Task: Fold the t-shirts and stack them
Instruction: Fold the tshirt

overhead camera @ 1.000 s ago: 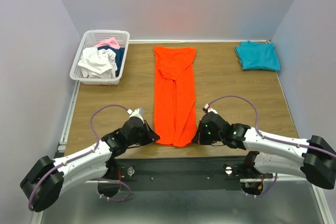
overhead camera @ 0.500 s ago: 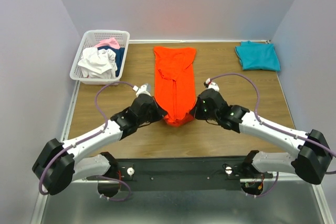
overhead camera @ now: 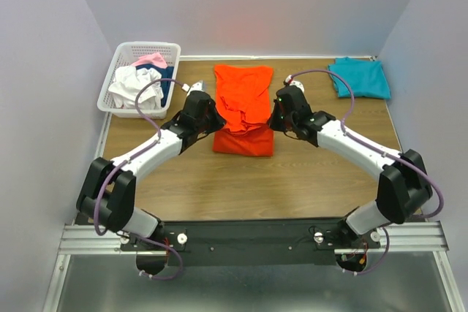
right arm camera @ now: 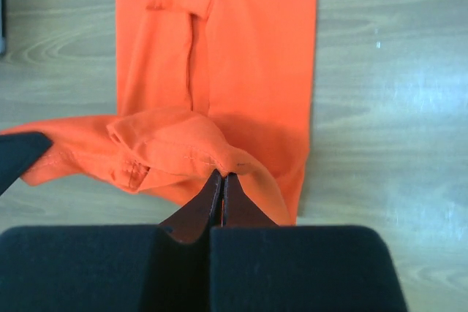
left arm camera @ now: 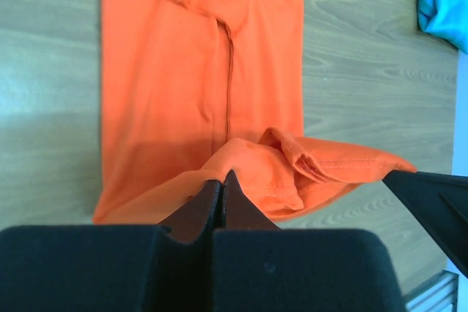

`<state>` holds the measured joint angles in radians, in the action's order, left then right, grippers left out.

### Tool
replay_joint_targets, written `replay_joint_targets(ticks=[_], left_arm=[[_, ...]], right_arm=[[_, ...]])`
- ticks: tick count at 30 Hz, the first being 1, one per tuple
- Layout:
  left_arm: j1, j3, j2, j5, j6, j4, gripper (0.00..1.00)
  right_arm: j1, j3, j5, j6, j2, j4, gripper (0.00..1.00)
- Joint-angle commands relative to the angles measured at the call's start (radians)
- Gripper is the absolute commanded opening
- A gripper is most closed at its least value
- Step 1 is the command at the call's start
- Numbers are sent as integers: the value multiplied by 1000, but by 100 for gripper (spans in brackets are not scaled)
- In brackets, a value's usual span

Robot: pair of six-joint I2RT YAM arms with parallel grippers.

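Note:
The orange-red t-shirt (overhead camera: pixel 243 100) lies lengthwise on the middle of the table, its near half lifted and doubled back over the far half. My left gripper (overhead camera: pixel 217 123) is shut on the hem's left corner, and my right gripper (overhead camera: pixel 271 122) is shut on the right corner. In the left wrist view the pinched fabric (left arm camera: pixel 241 162) bulges over the shirt's flat part (left arm camera: pixel 168 71). The right wrist view shows the same hem (right arm camera: pixel 175 144) above the flat part (right arm camera: pixel 256 49). A folded teal-blue t-shirt (overhead camera: pixel 358 78) lies at the far right corner.
A white basket (overhead camera: pixel 121 58) at the far left holds white, pink and navy shirts. The teal shirt's edge shows at the top right of the left wrist view (left arm camera: pixel 442 5). Grey walls close in on three sides.
Both grippers have carried the orange shirt's near hem from the table's near edge away toward the far side, doubling the shirt over itself. The arms are now stretched out.

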<state>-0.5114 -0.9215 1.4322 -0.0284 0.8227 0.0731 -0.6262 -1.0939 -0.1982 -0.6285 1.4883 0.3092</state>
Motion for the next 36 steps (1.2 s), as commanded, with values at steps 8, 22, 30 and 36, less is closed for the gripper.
replay_joint_targets(ticks=[8,22,30,36], left_arm=[[88,-198,218,127,-126,5,0],[134,-310,430,143,-168,8,0],[155,-347,482,140,-181,21,32],[165,-335,387,90,-180,48,87]], right_arm=[[112,-211,140,111,222,-4,1],[177,-340,177,153,455,-16,1],[195,-409,192,193,538,-16,12],[198,-416,192,251,498,-15,67]])
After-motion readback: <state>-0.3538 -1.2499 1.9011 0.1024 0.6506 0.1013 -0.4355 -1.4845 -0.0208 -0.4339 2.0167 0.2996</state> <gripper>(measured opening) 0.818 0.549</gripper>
